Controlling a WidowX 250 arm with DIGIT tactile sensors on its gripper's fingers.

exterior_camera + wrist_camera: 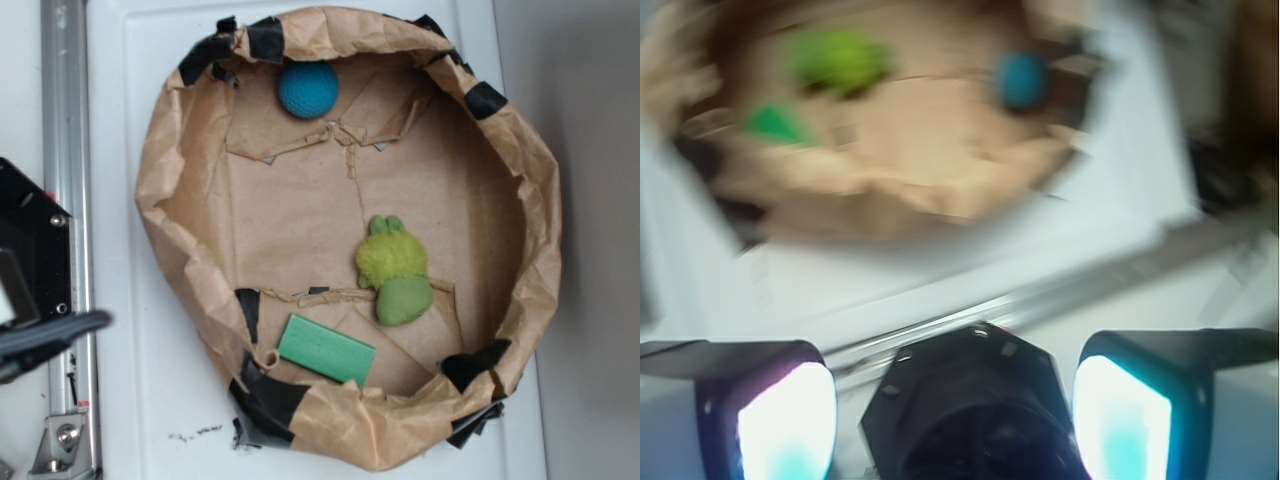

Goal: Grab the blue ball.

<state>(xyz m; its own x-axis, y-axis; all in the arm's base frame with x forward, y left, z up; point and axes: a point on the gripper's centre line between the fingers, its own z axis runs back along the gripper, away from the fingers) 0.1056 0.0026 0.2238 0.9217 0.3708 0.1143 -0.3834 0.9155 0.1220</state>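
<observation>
The blue ball (308,89) is a small teal, rough-surfaced ball lying inside a brown paper basin (160,190), against its far rim. In the blurred wrist view the blue ball (1022,78) shows at the upper right, far from my gripper (958,360). The gripper is open, its two fingers wide apart with nothing between them, and it hangs over the robot's black base (970,410), outside the basin. In the exterior view only a dark part of my arm (45,335) shows at the left edge.
A yellow-green plush toy (393,268) lies right of the basin's centre and a flat green block (326,348) near its front rim. Black tape patches (265,400) mark the crumpled raised rim. A metal rail (65,110) runs along the left.
</observation>
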